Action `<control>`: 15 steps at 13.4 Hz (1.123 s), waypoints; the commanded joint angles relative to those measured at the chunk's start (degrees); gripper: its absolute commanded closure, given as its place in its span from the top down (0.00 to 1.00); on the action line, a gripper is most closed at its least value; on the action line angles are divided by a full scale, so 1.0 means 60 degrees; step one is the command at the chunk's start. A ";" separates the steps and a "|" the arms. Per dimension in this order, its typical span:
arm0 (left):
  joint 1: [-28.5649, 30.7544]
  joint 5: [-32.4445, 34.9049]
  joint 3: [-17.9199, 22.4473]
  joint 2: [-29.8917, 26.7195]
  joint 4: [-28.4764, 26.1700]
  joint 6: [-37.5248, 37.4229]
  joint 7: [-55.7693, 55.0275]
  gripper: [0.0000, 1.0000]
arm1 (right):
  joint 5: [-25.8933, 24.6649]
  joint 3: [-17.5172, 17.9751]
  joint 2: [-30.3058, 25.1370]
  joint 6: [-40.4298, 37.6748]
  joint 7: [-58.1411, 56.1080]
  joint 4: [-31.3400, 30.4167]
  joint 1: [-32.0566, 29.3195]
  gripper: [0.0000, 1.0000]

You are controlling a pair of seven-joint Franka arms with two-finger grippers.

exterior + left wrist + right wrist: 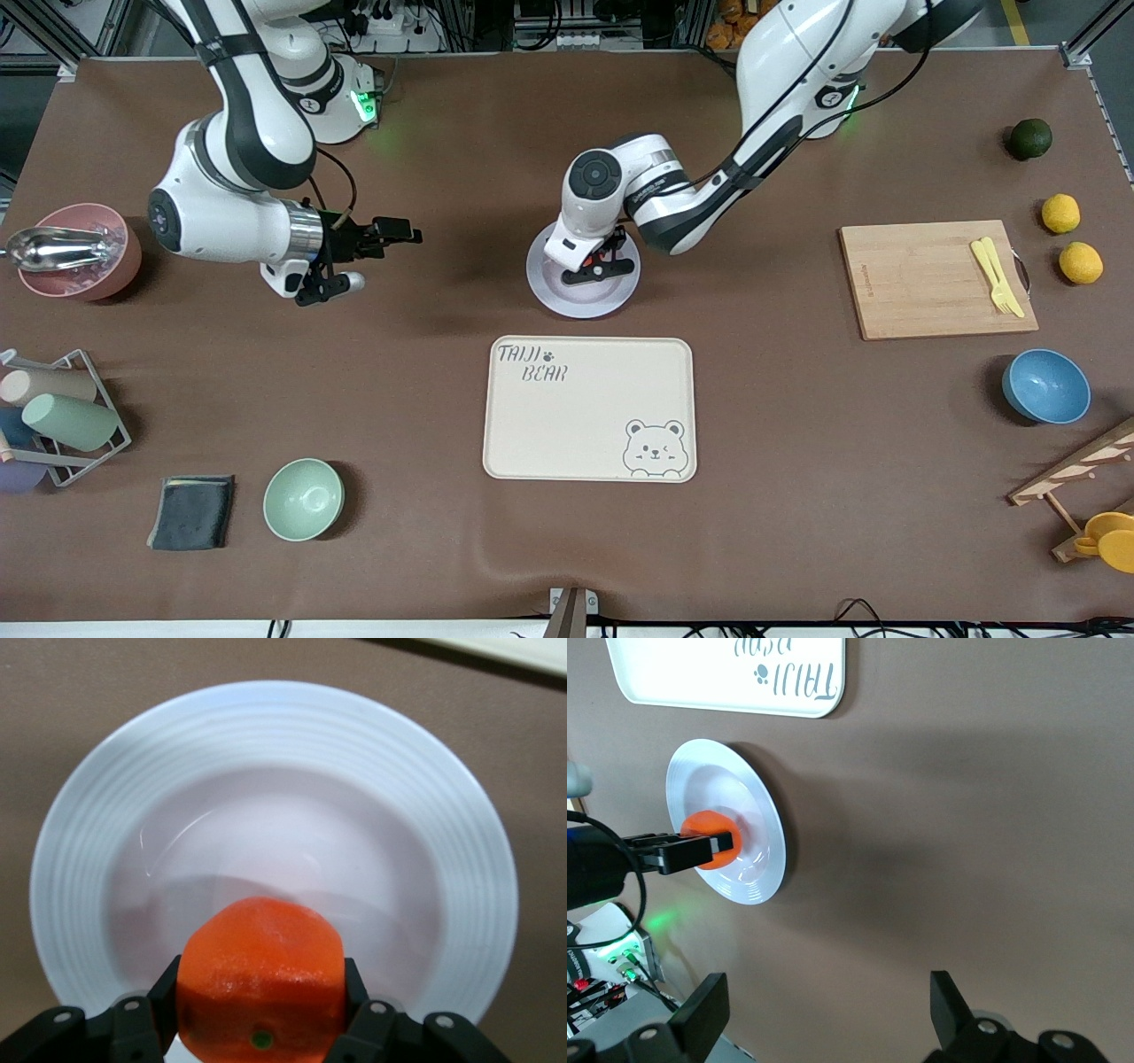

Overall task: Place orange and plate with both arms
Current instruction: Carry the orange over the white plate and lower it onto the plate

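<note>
The left end effector [259, 1028] pinches the small round bright orange fruit [260, 979] between its two black fingers. It holds the orange just over the round pale lavender-white plate [611, 299], which sits flat on the brown tabletop [797, 425]. Whether the orange touches the plate is hard to tell. Just beside the plate, nearer the front camera, lies the beige tray with a bear picture [589, 409], with nothing in it. The right end effector [354, 257] waits over bare tabletop, well apart from the plate, its fingers spread wide.
</note>
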 commanded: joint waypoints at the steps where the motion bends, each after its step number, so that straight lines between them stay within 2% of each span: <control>1: -0.0496 0.0146 0.0399 0.0179 0.0339 -0.0011 -0.0289 0.26 | 0.0278 -0.0067 0.0047 0.0365 -0.0318 -0.0246 0.0170 1.00; 2: -0.0496 0.0146 0.0414 0.0266 0.0398 0.0047 -0.0289 0.35 | 0.0452 -0.0067 0.0164 0.0365 -0.0566 -0.0231 0.0141 1.00; 3: -0.0510 0.0160 0.0414 0.0325 0.0398 0.0149 -0.0289 0.55 | 0.0874 -0.0081 0.0296 0.0351 -0.0902 -0.0260 0.0083 1.00; 4: -0.0496 0.0131 0.0414 0.0326 0.0398 0.0164 -0.0303 1.00 | 0.1140 -0.0082 0.0413 0.0365 -0.1268 -0.0319 0.0053 1.00; 7: -0.0160 0.0234 0.0414 -0.0155 0.0719 0.0106 -0.0494 1.00 | 0.1785 -0.0082 0.0867 0.0438 -0.1870 -0.0319 -0.0021 1.00; 12: 0.1391 0.0248 0.0384 -0.2336 0.0882 0.0077 -0.0143 1.00 | 0.3424 -0.0067 0.1848 0.0862 -0.3232 -0.0290 0.0140 1.00; 15: 0.2022 0.0248 0.0384 -0.3260 0.0882 0.0004 0.0004 1.00 | 0.4653 -0.0067 0.2274 0.1593 -0.3425 -0.0275 0.1074 1.00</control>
